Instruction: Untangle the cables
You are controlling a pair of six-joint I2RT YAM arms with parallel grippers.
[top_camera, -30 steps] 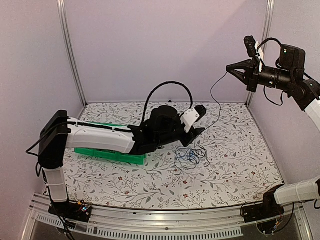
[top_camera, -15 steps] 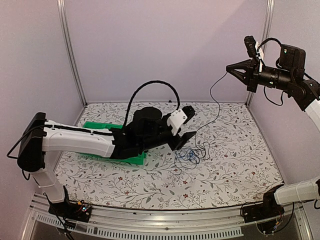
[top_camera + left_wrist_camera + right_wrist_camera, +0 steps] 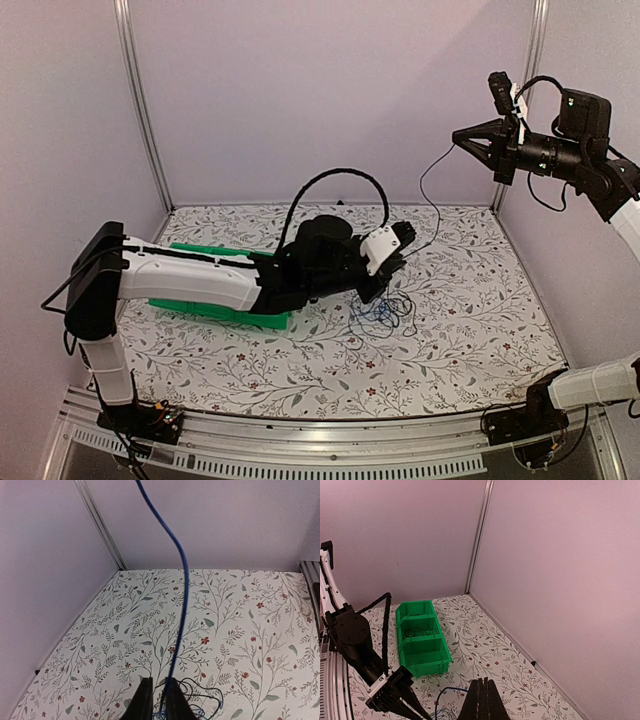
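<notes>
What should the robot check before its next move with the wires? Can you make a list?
1. Right gripper holds the black cable: ok, jaws shut, arm raised high.
2. Black cable free of the snarl: not ok, its lower end runs into it.
3. Left gripper clamps the blue cable: cannot tell, it passes between the jaws.
4. Snarl lies on the table, outside the green bin: ok.

A green bin (image 3: 421, 639) with three compartments in a row lies on the left part of the counter (image 3: 470, 320) (partly hidden in the top view). The counter wears a floral print of leaves and small red blooms. Pale walls rise behind, metal posts (image 3: 138, 100) stand in the far corners, and a slotted rail (image 3: 300, 445) lines the near edge.
</notes>
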